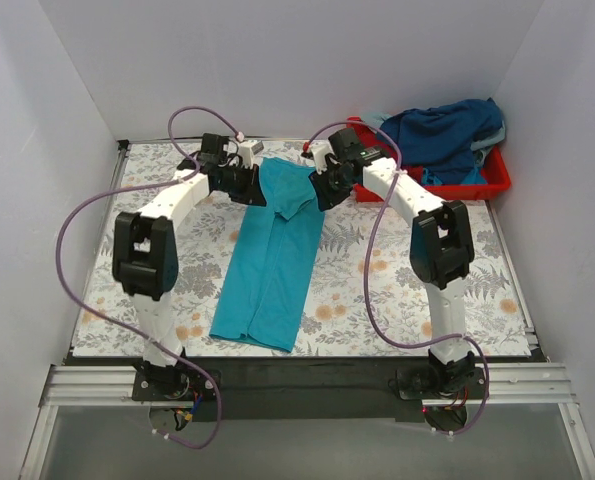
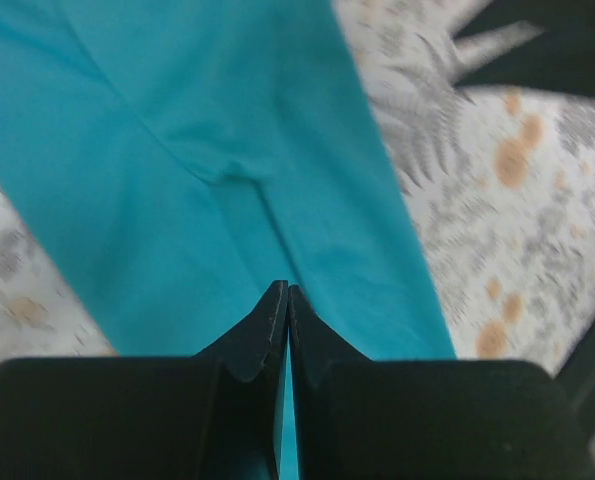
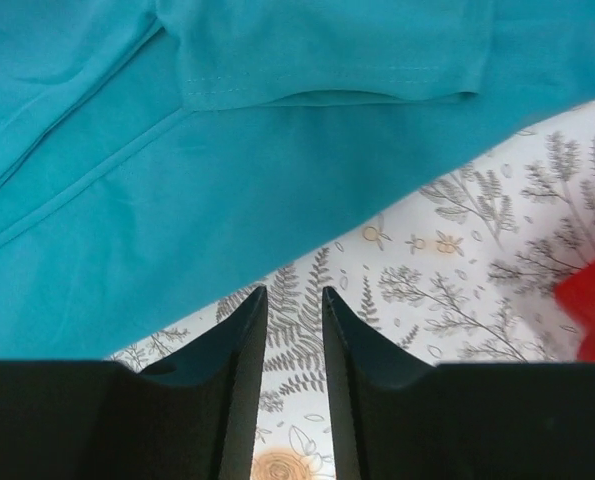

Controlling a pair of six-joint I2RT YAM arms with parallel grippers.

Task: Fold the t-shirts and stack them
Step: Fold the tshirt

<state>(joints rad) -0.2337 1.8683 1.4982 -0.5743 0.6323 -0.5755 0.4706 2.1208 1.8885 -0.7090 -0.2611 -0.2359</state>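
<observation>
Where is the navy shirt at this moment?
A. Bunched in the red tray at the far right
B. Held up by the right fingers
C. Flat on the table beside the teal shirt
A: the navy shirt lies bunched in the red tray, apart from the teal shirt spread on the table.

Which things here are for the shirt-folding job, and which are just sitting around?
For the job:
- teal t-shirt, laid out long on the table
- navy and teal shirts, heaped at the back right

Just sitting around:
- red tray, only holding that heap
- flowery table cover
</observation>
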